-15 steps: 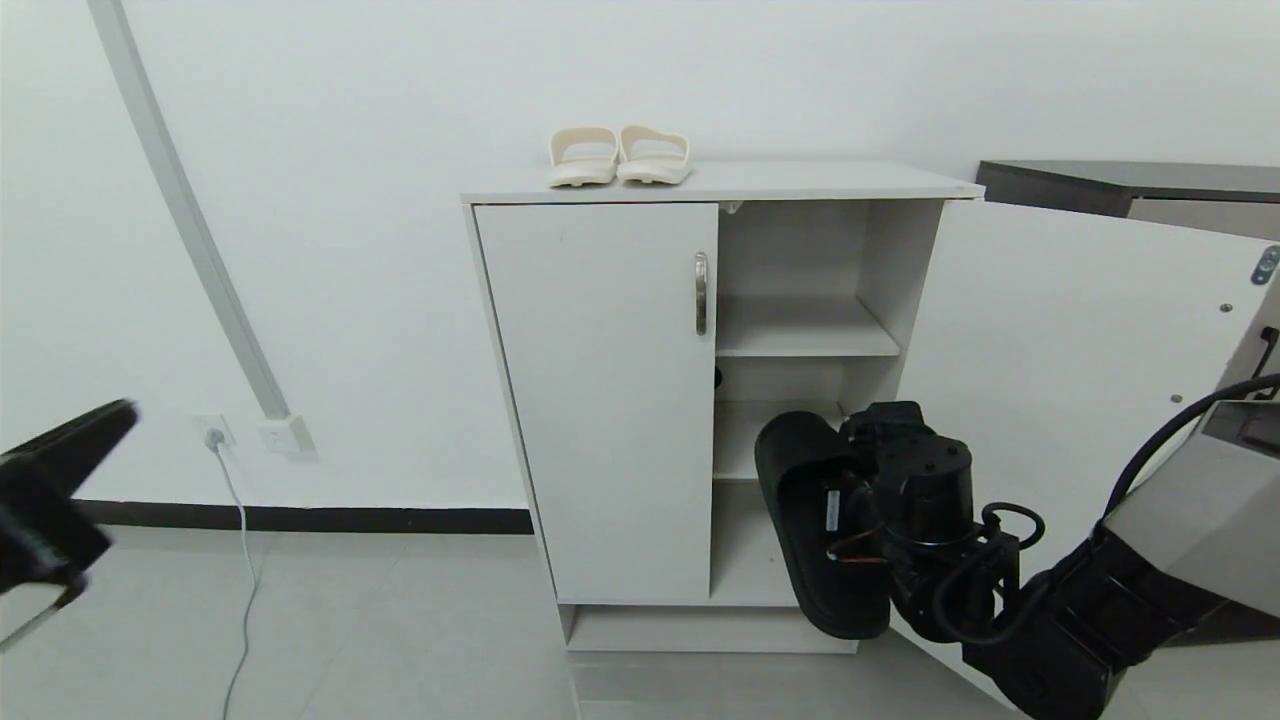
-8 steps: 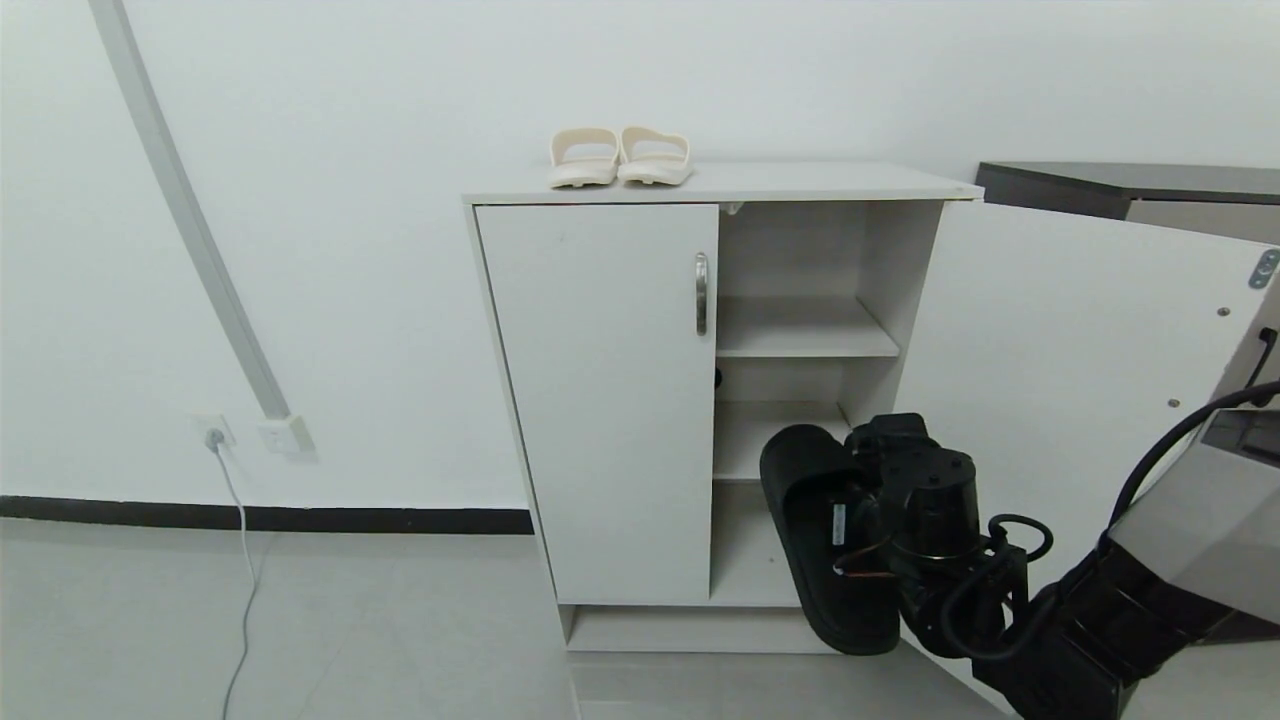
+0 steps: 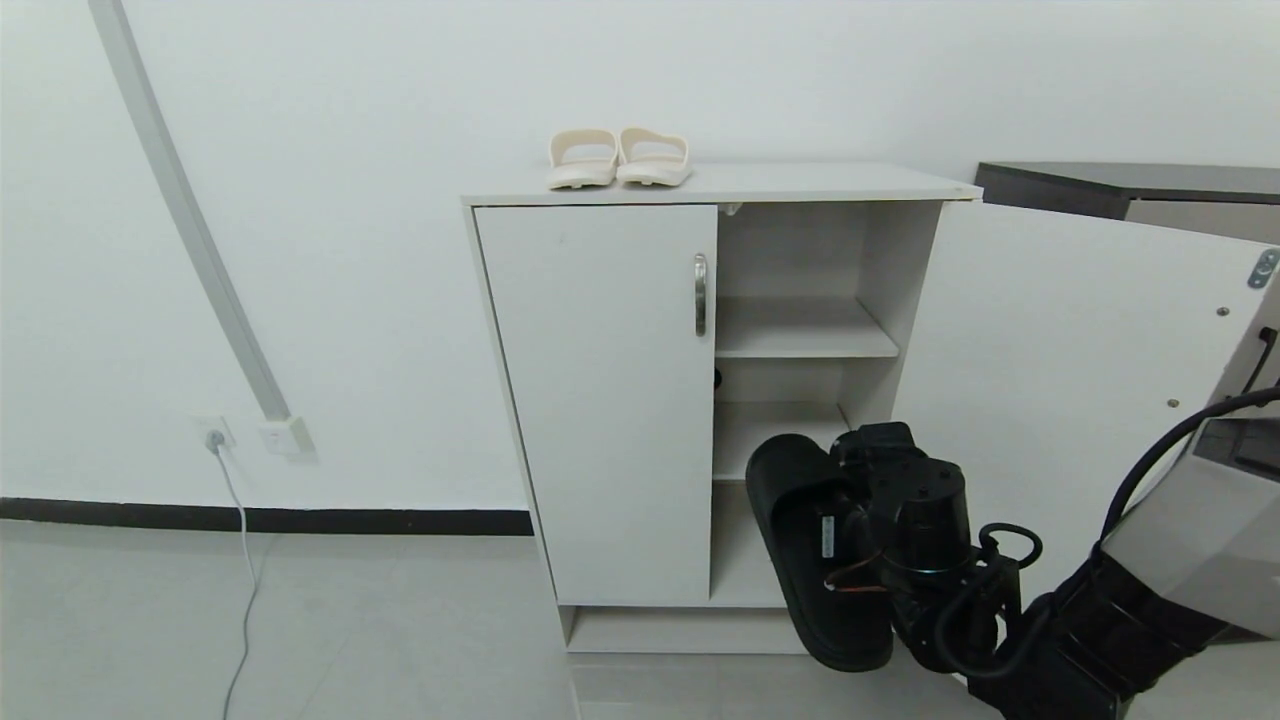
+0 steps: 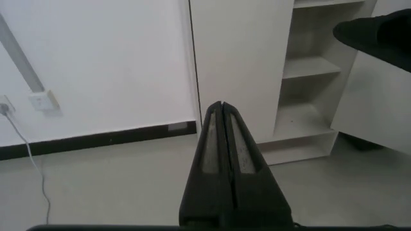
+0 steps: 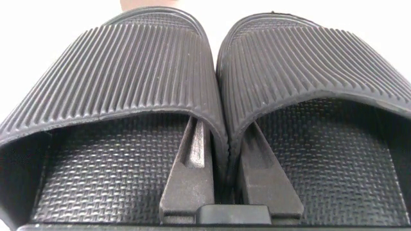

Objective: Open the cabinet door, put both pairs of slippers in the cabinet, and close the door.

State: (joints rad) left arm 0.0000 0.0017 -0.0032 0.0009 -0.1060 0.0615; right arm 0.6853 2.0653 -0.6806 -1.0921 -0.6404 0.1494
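The right gripper (image 5: 223,151) holds a pair of black ribbed rubber slippers (image 3: 815,545) side by side. One finger (image 5: 190,170) runs under each strap. The jaws stand only a narrow gap apart and pinch the straps' adjoining edges between them.

The pair hangs on end, off the floor, on the near side of the white two-door wooden cabinet (image 3: 800,183). It is in front of the cabinet's open right half, level with the middle shelf (image 3: 770,425) and the bottom compartment (image 3: 735,560) (whether any part of it lies past the cabinet's front edge cannot be told). An upper shelf (image 3: 800,340) sits above these.

The right door (image 3: 1060,350) is swung wide to the right. The left door (image 3: 600,400) is shut, with an upright metal handle (image 3: 700,294) at its right edge. A pair of cream moulded slippers (image 3: 620,158) rests on the cabinet's top, toward its left end and close to the far wall.

The left gripper (image 4: 222,110) hangs above the grey floor on the near side of the cabinet. Its jaws are pressed together with nothing between them.

On the far wall to the left are a slanting grey conduit (image 3: 180,200) and a white wall socket (image 3: 213,432). A grey cable (image 3: 243,560) trails from the socket down to the floor. A dark grey counter (image 3: 1130,185) stands at the far right.
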